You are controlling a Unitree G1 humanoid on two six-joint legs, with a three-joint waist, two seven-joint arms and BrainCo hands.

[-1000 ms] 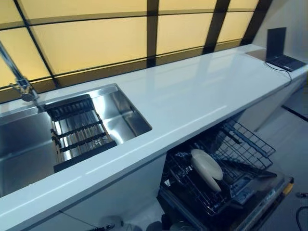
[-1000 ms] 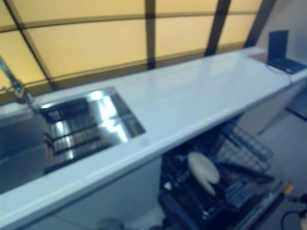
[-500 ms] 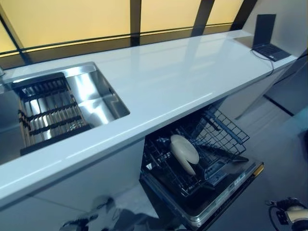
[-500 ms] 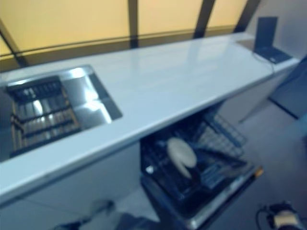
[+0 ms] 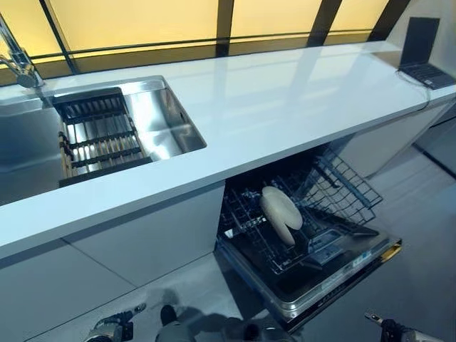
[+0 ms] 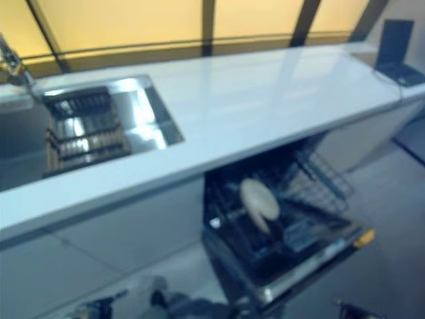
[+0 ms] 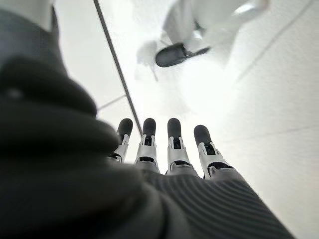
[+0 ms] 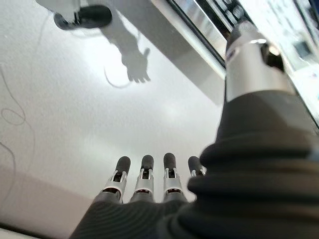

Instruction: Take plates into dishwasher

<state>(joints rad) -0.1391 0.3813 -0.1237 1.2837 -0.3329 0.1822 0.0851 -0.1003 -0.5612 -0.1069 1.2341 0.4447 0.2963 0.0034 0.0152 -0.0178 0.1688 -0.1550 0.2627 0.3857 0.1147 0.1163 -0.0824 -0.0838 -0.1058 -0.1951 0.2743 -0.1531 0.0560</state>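
A cream plate (image 5: 280, 212) stands on edge in the pulled-out lower rack (image 5: 342, 191) of the open dishwasher (image 5: 335, 281), under the white counter (image 5: 285, 107). No other plate shows on the counter or in the sink. My left hand (image 7: 172, 149) hangs low over the pale floor, its fingers straight and holding nothing. My right hand (image 8: 144, 181) also hangs low with straight, empty fingers, beside the edge of the dishwasher door (image 8: 199, 30). Both hands are far below and in front of the plate.
A steel sink (image 5: 167, 121) with a dark drying rack (image 5: 96, 139) and a faucet (image 5: 18, 60) is set into the counter's left part. A laptop (image 5: 424, 53) sits at the counter's far right end. The dishwasher door juts out into the floor space.
The camera has moved, so the whole scene sits further right and the faucet is back in view. The plate stays in the rack. No hand has taken hold of anything.
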